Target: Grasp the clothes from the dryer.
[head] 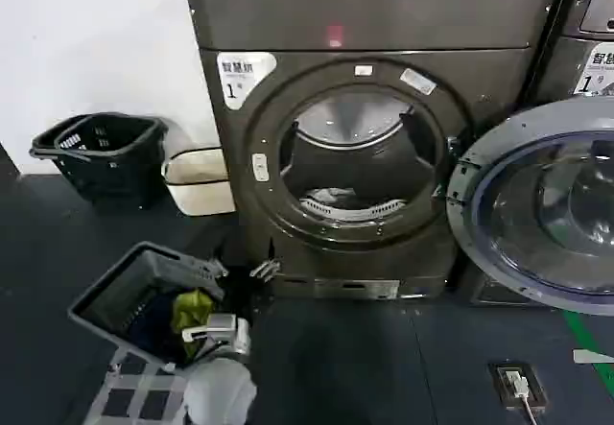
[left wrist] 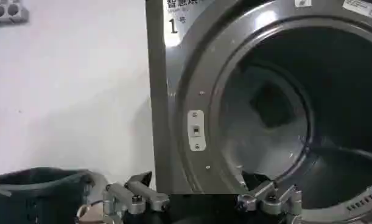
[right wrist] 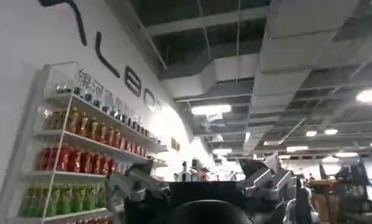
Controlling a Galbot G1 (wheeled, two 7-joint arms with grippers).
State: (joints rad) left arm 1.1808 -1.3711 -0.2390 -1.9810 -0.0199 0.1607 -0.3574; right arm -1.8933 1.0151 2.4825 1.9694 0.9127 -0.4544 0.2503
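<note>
Fingers of left gripper [left wrist: 204, 201] spread, empty, facing dryer [left wrist: 234, 109]

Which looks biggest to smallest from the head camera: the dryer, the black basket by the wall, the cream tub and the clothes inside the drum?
1. dryer
2. black basket
3. cream tub
4. clothes, partly hidden in the drum

Dim, soft-focus pictures: ceiling lights [right wrist: 210, 109] glare overhead, the dryer [head: 374, 22] shows a dull sheen, and its drum [head: 350, 171] lies in shadow.
</note>
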